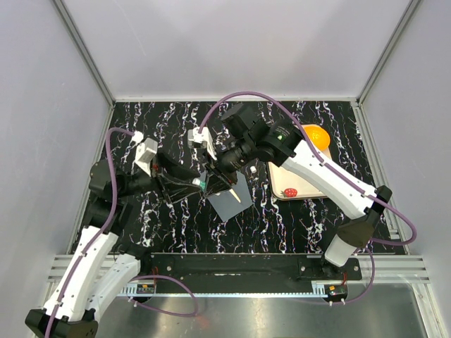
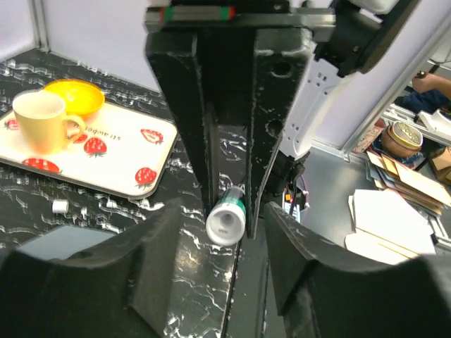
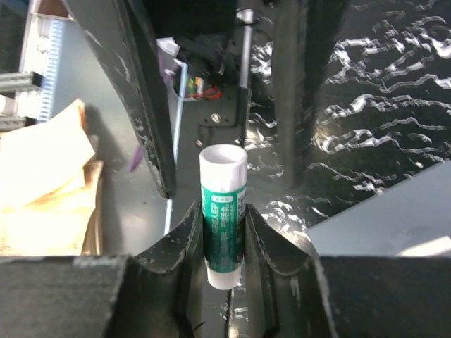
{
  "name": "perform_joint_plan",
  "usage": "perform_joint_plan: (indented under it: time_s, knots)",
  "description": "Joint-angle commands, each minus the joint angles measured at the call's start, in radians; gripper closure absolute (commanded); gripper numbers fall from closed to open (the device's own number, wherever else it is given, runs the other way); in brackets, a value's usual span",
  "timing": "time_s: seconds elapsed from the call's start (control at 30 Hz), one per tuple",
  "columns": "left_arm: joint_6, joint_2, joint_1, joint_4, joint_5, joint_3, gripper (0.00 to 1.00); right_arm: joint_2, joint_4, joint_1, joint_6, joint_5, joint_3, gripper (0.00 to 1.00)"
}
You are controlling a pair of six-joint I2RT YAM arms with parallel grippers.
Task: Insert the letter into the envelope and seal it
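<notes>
Glue stick [image 3: 223, 211], green-labelled: clamped in my right hand [image 3: 224, 229]. Left hand [image 2: 224, 246]: fingers parted, holding nothing. Envelope [image 1: 227, 204]: flat on worktop [image 1: 282, 225], mid-scene, with a tan sliver of the letter [image 1: 235, 194] showing on it.

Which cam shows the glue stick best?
Right wrist: the glue stick shows nearly full length, green label facing the camera, clamped in the right hand. Left wrist shows only its end. Top external gives a tiny green speck between the arms.
</notes>
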Motion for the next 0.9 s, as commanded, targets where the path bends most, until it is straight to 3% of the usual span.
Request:
perform_joint_plan:
  time_s: [0.0, 0.13, 0.23, 0.33, 0.37, 0.47, 0.53, 0.7, 0.87]
  knots:
    - [0.067, -0.022, 0.001, -0.190, -0.095, 0.067, 0.44, -0.038, -0.060, 0.007, -0.118, 0.148, 0.030, 1.00]
    - [0.168, -0.106, 0.003, -0.184, -0.032, 0.050, 0.41, -0.048, -0.164, 0.007, -0.213, 0.161, 0.068, 1.00]
    - [0.387, -0.166, 0.001, -0.228, 0.053, 0.053, 0.32, -0.017, -0.273, 0.007, -0.231, 0.061, 0.104, 1.00]
    - [0.633, -0.189, 0.001, -0.311, 0.120, 0.067, 0.32, 0.009, -0.329, 0.007, -0.230, -0.026, 0.073, 1.00]
    - [0.779, -0.180, 0.001, -0.402, 0.131, 0.079, 0.33, 0.015, -0.327, 0.007, -0.224, -0.042, 0.062, 1.00]
    - [0.865, -0.128, -0.001, -0.477, 0.115, 0.122, 0.35, 0.021, -0.294, 0.007, -0.193, -0.042, 0.027, 1.00]
    - [0.819, -0.091, 0.001, -0.480, 0.097, 0.150, 0.37, 0.012, -0.249, 0.007, -0.153, 0.071, 0.003, 1.00]
    - [0.350, 0.022, 0.001, -0.399, -0.140, 0.145, 0.38, -0.067, -0.059, 0.007, -0.147, 0.398, -0.070, 1.00]
    - [-0.049, 0.137, -0.001, -0.263, -0.115, 0.130, 0.38, -0.118, 0.038, 0.028, -0.236, 0.607, -0.117, 1.00]
